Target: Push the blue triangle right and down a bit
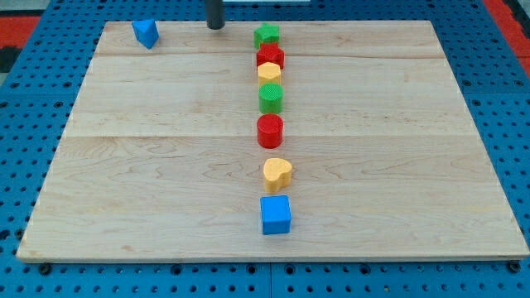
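The blue triangle [146, 33] lies at the view's top left corner of the wooden board [149, 182]. My tip [216, 26] stands near the board's top edge, to the right of the blue triangle and apart from it, and left of the green block [267, 36]. The rod enters from the view's top.
A column of blocks runs down the board's middle: green block, red block [270, 57], yellow block [269, 73], green cylinder [271, 98], red cylinder [270, 131], yellow heart [277, 173], blue cube [276, 214]. Blue pegboard [33, 116] surrounds the board.
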